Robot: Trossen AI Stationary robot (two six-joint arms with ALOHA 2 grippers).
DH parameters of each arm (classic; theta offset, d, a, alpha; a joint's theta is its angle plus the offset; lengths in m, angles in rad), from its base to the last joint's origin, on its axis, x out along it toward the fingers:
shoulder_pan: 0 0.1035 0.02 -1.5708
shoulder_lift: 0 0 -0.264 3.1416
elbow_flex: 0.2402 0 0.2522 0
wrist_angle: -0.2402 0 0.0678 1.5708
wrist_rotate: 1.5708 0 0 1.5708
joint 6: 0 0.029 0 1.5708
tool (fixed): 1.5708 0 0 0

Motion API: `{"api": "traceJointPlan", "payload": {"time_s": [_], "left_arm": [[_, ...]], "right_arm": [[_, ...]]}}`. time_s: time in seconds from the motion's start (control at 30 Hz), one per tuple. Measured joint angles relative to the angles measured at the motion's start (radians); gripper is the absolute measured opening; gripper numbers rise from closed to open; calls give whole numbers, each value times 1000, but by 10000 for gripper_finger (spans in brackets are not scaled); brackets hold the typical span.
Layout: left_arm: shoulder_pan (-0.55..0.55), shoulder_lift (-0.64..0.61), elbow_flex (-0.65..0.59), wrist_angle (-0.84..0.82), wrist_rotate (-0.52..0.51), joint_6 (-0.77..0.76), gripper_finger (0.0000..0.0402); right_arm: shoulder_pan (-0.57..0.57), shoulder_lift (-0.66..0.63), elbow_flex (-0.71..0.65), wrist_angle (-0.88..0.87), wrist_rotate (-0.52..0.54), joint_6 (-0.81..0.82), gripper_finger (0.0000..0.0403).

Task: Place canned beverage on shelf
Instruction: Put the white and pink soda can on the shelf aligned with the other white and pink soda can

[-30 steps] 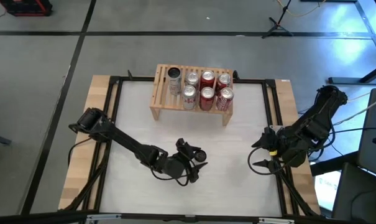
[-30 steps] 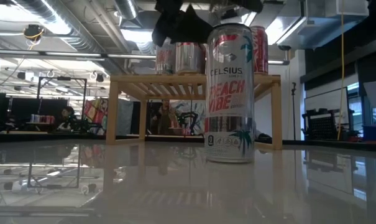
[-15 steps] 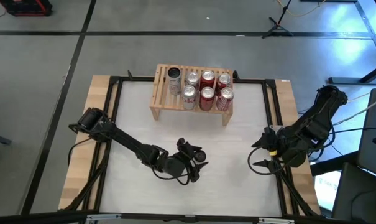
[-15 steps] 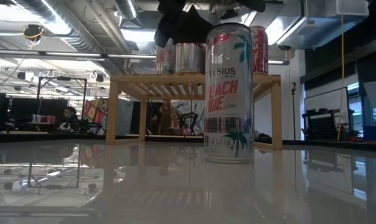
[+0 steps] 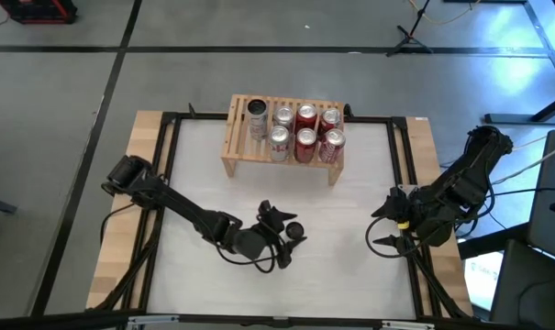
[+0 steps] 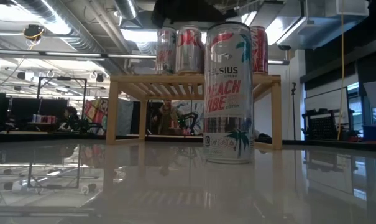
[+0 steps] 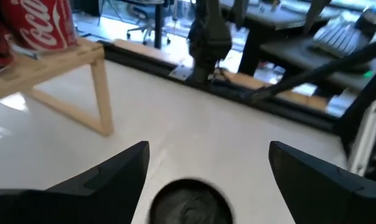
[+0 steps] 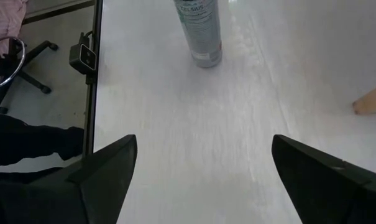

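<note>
Silver can [image 6: 229, 93] stands upright, top up, beneath wide-open left pincer [image 5: 286, 240].

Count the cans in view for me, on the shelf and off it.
8. Seven stand on the shelf: a front row of three and a back row of four. One Celsius can stands on the table between the left gripper's open fingers. None seems hidden.

Overhead, table-level (near can [image 6: 229, 93]), wrists.
</note>
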State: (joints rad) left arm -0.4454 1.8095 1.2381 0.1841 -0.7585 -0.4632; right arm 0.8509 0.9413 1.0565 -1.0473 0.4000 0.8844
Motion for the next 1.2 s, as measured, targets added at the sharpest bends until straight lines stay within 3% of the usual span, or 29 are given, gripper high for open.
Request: {"api": "traceJointPlan", "payload": {"time_s": [0.23, 0.77, 1.2], "left_arm": [[8, 12, 0, -135, 40, -84, 324], [26, 64, 1, -138, 119, -128, 324], [33, 110, 1, -119, 115, -189, 308]], "right_arm": [[0, 0, 0, 0, 1, 0, 363], [0, 0, 0, 3, 3, 0, 363], [0, 0, 0, 8, 4, 0, 363]]}}
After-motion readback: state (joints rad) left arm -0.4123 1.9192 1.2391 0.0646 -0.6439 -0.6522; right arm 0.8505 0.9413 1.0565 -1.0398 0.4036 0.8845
